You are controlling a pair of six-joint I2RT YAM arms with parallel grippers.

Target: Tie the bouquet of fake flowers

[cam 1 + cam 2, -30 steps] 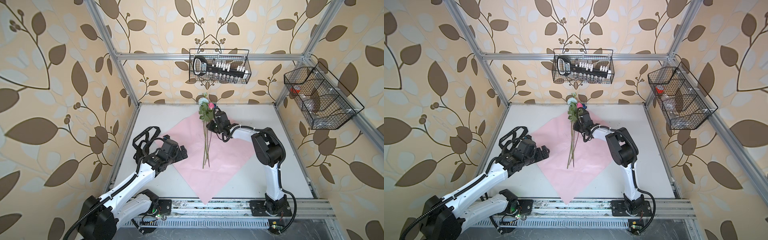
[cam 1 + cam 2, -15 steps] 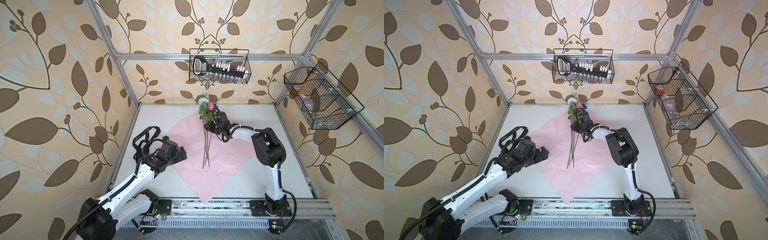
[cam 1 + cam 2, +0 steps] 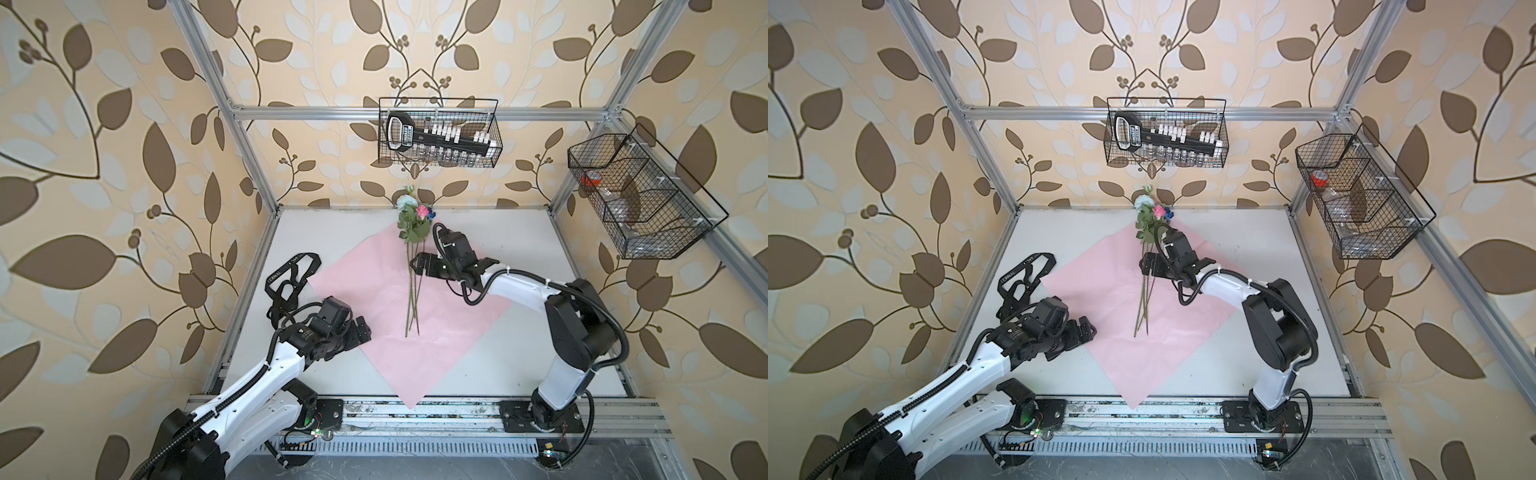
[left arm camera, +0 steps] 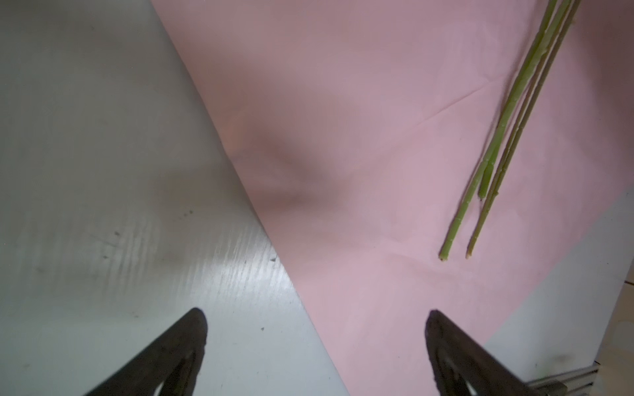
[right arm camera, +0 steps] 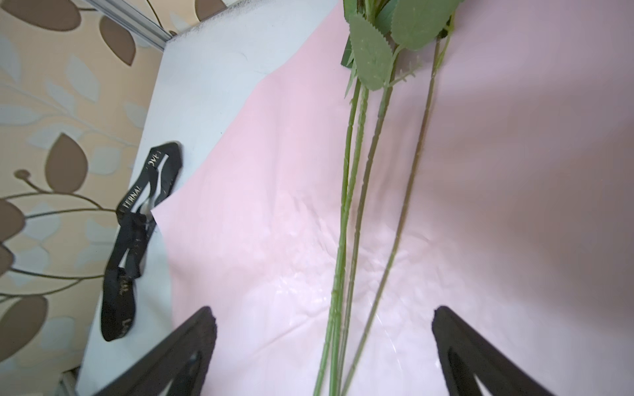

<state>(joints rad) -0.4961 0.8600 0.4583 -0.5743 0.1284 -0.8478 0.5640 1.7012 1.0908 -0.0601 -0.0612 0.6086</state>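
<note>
The bouquet of fake flowers (image 3: pixel 409 226) (image 3: pixel 1146 224) lies loose on a pink wrapping paper sheet (image 3: pixel 365 286) (image 3: pixel 1100 286). Its pale, pink and dark blue blooms point toward the back wall. My right gripper (image 3: pixel 417 266) (image 3: pixel 1148 266) is open, straddling the green stems (image 5: pixel 346 205) partway down. In the right wrist view the right gripper (image 5: pixel 322 312) has stems running between its spread fingers without touching them. My left gripper (image 3: pixel 361 330) (image 3: pixel 1086 328) is open and empty at the paper's left edge. In the left wrist view the left gripper (image 4: pixel 314 315) spans that edge, with the stem ends (image 4: pixel 456 233) off to one side.
A long black ribbon with white lettering (image 3: pixel 291 274) (image 3: pixel 1025 274) (image 5: pixel 137 219) lies on the white table by the left frame post. A wire basket (image 3: pixel 438 133) hangs on the back wall and another wire basket (image 3: pixel 640 195) on the right wall.
My right gripper has opened wide around the stems, letting go of them; the bouquet stays lying on the paper. The left arm has moved down and toward the front.
</note>
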